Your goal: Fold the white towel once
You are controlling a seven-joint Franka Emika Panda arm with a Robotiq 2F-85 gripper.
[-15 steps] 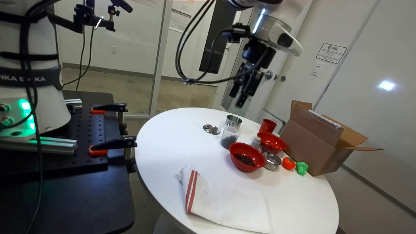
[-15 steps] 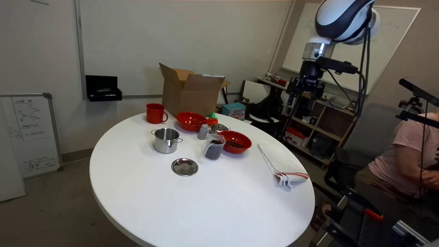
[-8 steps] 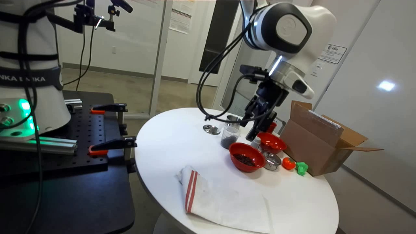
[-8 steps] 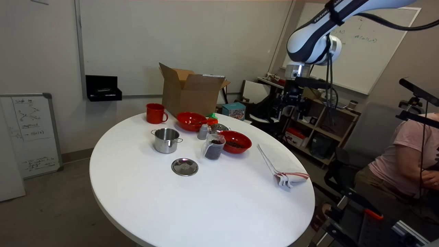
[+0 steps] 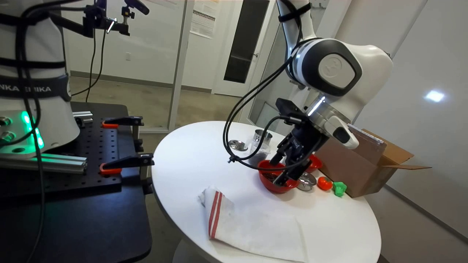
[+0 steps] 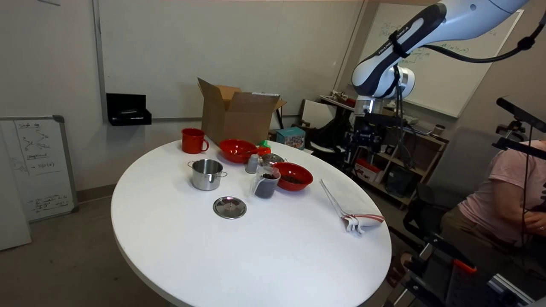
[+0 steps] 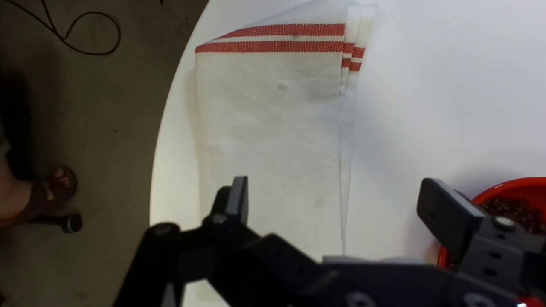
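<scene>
A round white table (image 6: 239,256) stands in a room, with a white board (image 6: 230,51) behind it in an exterior view. The white towel (image 7: 273,128) lies on the table in layers, close to the edge, a bit wavy at the end with red stripes. The gripper (image 7: 335,197) hangs in the air above the table, its two fingers spread wide apart. In the wrist view, one finger shows in front of the towel and the other in front of a red bowl (image 7: 531,187) with dark bits (image 7: 514,213) inside. Just beside that bowl is a see-through cup (image 6: 265,189). Farther off are a shiny pot (image 6: 207,181), a round lid (image 6: 230,207), a red mug (image 6: 193,141) and an open brown box (image 6: 241,121).
</scene>
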